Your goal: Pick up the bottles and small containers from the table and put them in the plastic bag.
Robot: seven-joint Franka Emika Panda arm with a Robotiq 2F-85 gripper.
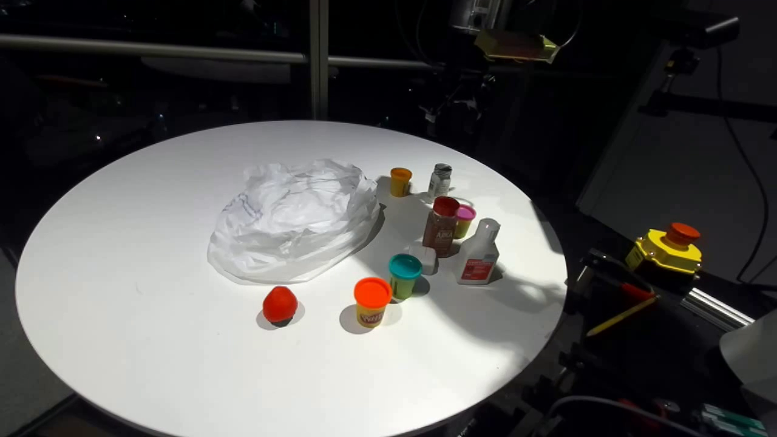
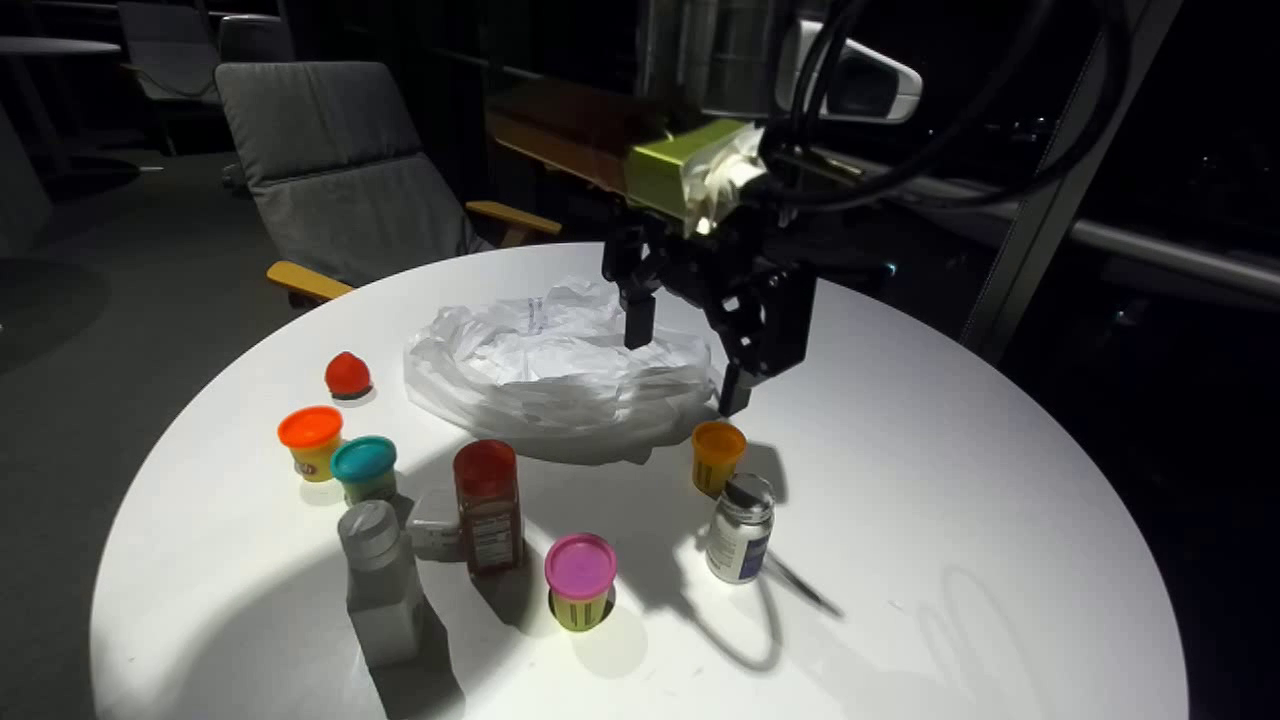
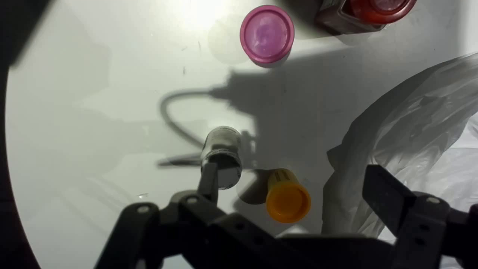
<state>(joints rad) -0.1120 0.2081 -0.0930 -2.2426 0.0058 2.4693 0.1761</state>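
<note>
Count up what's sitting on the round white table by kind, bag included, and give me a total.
Tubs: 4 (red-orange tub, teal tub, pink tub, amber tub)
Bottles: 3 (red-capped bottle, white-capped bottle, small labelled bottle)
Plastic bag: 1
Red rounded object: 1
Whitish item, kind unclear: 1
Total: 10

Below the gripper (image 2: 688,366) stood the orange pot (image 2: 717,460), upright, white bottle (image 2: 738,545) beside it! Crumpled bag (image 2: 545,405) sprawled near, other pots (image 2: 366,470) and bottles (image 2: 490,515) farther out.
</note>
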